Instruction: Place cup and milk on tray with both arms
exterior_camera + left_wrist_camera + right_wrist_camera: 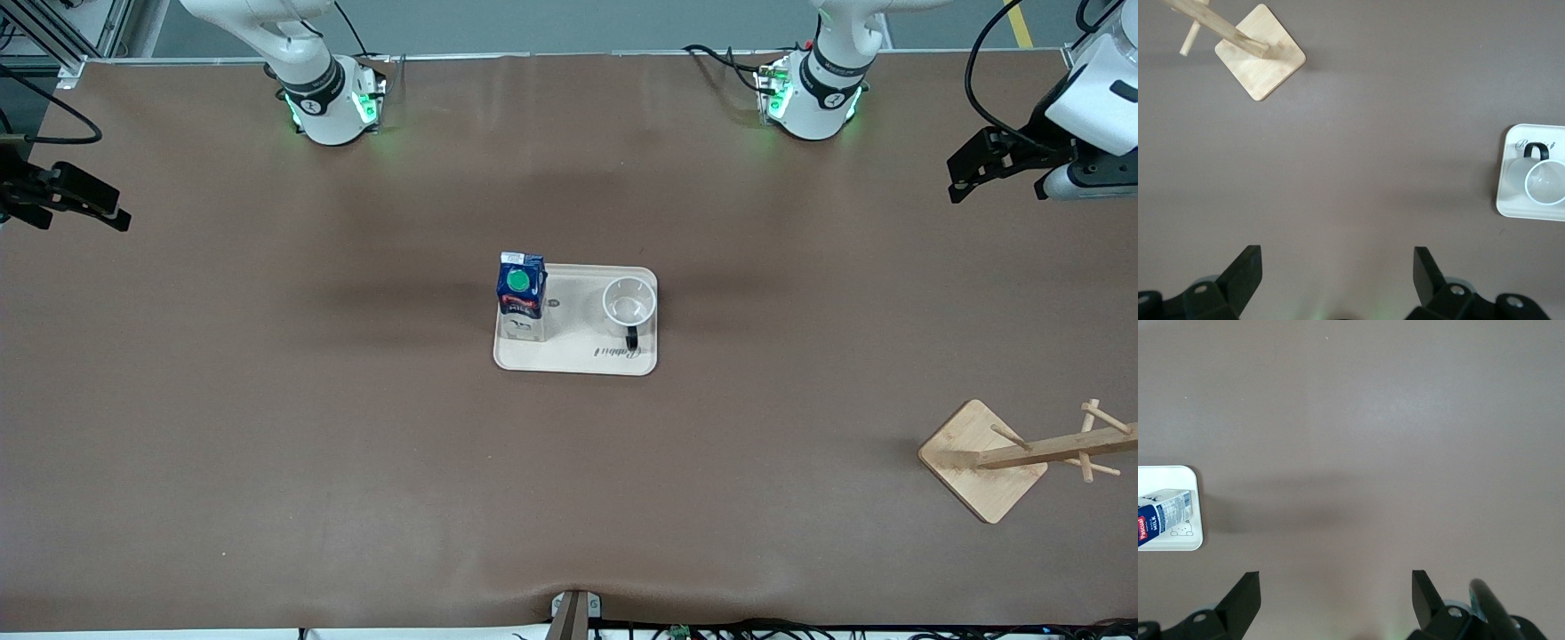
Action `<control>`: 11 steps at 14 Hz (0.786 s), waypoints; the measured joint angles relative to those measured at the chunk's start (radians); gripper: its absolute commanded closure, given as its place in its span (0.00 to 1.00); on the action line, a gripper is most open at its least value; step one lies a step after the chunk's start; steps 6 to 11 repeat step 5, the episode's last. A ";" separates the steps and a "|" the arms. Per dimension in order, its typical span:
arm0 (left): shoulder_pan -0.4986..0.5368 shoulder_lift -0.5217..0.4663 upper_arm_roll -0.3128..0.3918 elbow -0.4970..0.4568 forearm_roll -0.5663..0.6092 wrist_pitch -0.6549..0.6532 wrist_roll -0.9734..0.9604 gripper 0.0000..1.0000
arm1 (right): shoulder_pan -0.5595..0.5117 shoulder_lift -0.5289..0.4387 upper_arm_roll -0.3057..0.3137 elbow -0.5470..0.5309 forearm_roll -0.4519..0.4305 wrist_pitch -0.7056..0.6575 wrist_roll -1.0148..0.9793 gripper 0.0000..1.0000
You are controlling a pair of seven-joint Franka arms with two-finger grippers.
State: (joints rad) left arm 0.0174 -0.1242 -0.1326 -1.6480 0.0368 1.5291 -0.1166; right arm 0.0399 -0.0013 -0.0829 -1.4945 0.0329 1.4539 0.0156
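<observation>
The cream tray (578,360) lies at the table's middle. The dark blue milk carton (520,295) with a green cap stands upright on the tray's end toward the right arm. The white cup (629,302) stands upright on the tray's end toward the left arm, its black handle pointing toward the front camera. My left gripper (965,173) is open and empty, raised over the left arm's end of the table. My right gripper (111,209) is open and empty, raised over the right arm's end. The left wrist view shows the cup (1545,181) on the tray (1507,200); the right wrist view shows the carton (1163,515) on the tray (1191,543).
A wooden mug stand with a square base (982,460) and pegged pole stands near the front camera at the left arm's end; it also shows in the left wrist view (1261,60). Brown table cover lies all around the tray.
</observation>
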 measured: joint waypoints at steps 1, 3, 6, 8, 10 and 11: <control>0.000 0.002 0.000 0.001 0.000 -0.002 0.000 0.00 | 0.000 0.000 0.000 0.000 0.000 0.001 0.000 0.00; 0.000 0.007 0.000 0.002 0.000 -0.003 0.000 0.00 | 0.000 0.000 0.000 0.002 0.000 0.001 0.000 0.00; 0.000 0.011 0.000 0.004 0.000 -0.003 0.000 0.00 | 0.000 0.000 0.000 0.005 0.000 0.001 0.000 0.00; 0.000 0.011 0.000 0.004 0.000 -0.003 0.000 0.00 | 0.000 0.000 0.000 0.005 0.000 0.001 0.000 0.00; 0.000 0.011 0.000 0.004 0.000 -0.003 0.000 0.00 | 0.000 0.000 0.000 0.005 0.000 0.001 0.000 0.00; 0.000 0.011 0.000 0.004 0.000 -0.003 0.000 0.00 | 0.000 0.000 0.000 0.005 0.000 0.001 0.000 0.00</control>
